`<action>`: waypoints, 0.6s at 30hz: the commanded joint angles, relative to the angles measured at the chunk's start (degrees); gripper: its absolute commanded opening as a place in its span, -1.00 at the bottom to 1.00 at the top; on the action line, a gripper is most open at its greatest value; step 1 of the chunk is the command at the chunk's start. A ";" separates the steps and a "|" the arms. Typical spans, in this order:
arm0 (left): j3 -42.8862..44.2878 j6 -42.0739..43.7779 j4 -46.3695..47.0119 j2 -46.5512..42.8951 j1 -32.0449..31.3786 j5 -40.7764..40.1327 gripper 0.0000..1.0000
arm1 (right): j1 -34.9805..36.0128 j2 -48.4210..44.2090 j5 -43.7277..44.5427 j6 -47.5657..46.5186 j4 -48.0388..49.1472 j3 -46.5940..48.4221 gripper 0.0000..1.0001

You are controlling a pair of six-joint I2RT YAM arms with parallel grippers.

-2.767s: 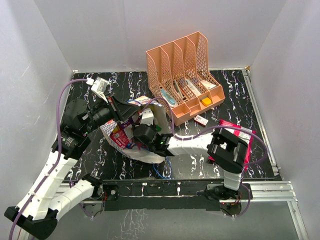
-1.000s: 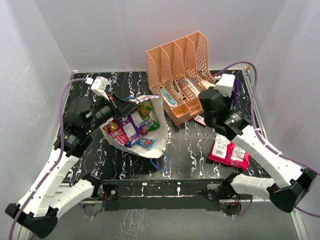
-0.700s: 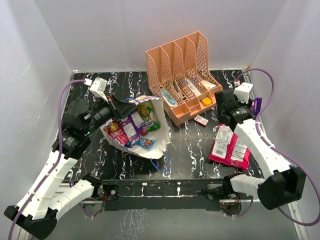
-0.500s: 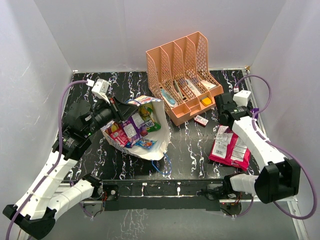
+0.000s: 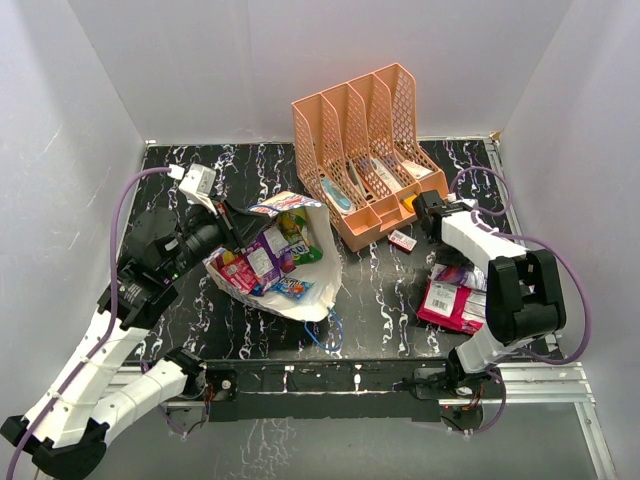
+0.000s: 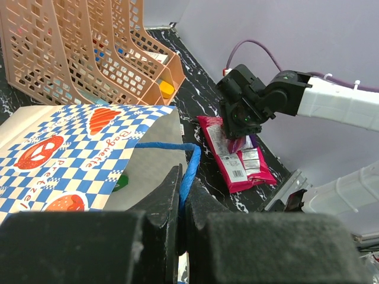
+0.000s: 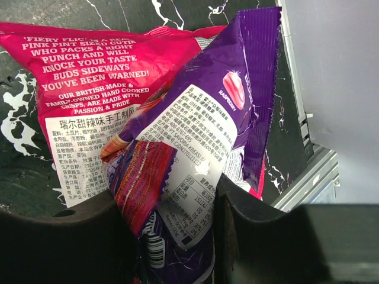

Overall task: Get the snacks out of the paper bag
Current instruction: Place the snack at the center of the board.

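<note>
White arms (image 5: pixel 100 345); black joints (image 5: pixel 150 270); purple cables (image 5: pixel 122 215)

Left wrist view: bag (image 6: pixel 71 148) runs off the left edge and its interior is only partly visible. The cord (image 6: pixel 188 163) vanishes between the pinched fingers of the left end effector (image 6: pixel 182 198).

Right wrist view: purple packet (image 7: pixel 219 118), clamped in the right end effector (image 7: pixel 169 201), is cut by the bottom edge. It covers part of the pink packet (image 7: pixel 89 89).

Top view: lower snacks (image 5: pixel 262 258) are masked by the bag wall. Organizer (image 5: pixel 370 120) contents are too small to identify.
</note>
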 commanded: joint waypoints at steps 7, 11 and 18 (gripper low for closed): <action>2.28 1.61 0.50 -0.74 -0.94 -0.73 -1.00 | -0.27 -5.26 -1.11 -0.31 0.71 1.24 0.41; 2.37 1.65 0.23 -0.59 -0.93 -1.00 -1.00 | -0.30 -11.18 -3.90 -1.69 -0.34 2.80 0.58; 1.80 1.77 0.74 -0.81 -0.93 -1.52 -1.00 | -0.23 -28.76 -25.94 -10.74 6.86 2.84 0.90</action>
